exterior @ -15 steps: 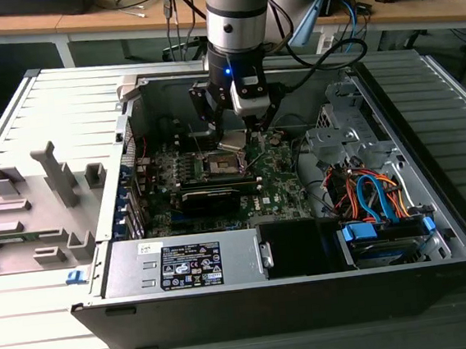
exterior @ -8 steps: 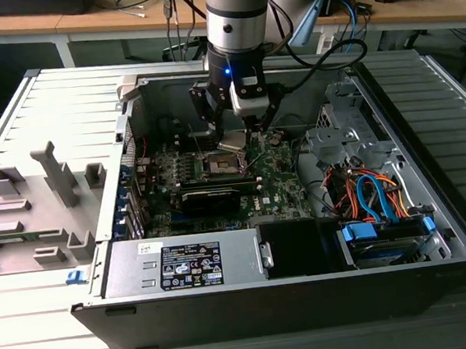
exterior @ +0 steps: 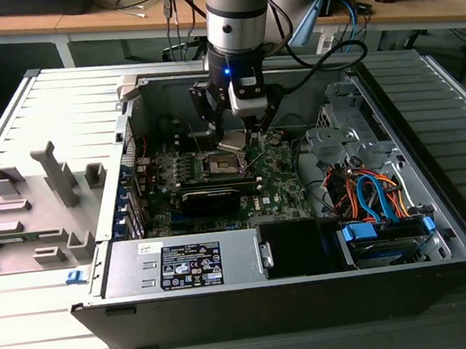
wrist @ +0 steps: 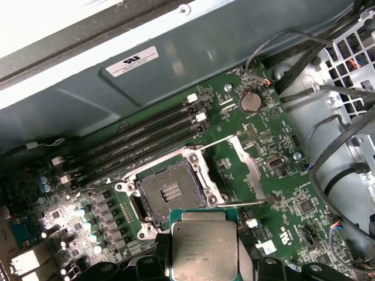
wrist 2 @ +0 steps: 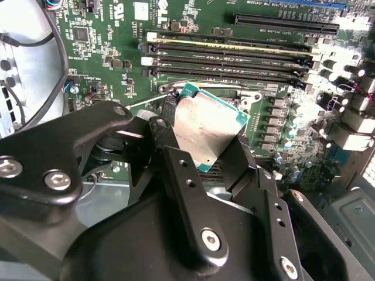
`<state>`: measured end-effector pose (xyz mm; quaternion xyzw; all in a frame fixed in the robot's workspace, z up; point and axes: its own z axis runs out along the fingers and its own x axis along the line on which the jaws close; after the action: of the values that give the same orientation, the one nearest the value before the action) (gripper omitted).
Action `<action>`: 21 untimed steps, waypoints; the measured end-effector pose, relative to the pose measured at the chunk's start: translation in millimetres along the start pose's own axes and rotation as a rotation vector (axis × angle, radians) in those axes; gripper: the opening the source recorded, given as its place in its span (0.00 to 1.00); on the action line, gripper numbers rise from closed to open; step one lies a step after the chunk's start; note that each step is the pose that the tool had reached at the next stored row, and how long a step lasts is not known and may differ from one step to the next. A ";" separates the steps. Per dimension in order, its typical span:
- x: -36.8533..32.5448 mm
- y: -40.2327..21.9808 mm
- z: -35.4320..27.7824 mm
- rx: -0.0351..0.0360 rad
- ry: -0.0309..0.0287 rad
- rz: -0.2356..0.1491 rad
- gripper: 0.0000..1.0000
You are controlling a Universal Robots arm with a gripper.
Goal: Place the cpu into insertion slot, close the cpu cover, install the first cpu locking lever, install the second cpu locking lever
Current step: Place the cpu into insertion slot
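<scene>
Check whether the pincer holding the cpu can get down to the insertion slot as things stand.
Probably yes. The pincer is shut on the cpu, the cpu cover is swung open beside the insertion slot, and the slot's dark centre lies bare.

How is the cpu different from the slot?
The cpu has a shiny silvery top; the slot has a dark centre. The cpu is held in the gripper off the board; the slot sits on the board, empty. Both are square.
</scene>
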<state>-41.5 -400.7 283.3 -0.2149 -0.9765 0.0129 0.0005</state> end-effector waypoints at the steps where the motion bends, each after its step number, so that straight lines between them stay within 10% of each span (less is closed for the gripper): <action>1: 0.0 0.0 0.1 0.0000 0.0000 0.002 0.55; 21: 0.0 0.0 0.8 0.0004 0.0010 0.043 0.55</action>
<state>-41.5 -400.7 282.4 -0.2358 -0.9717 0.0130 0.0008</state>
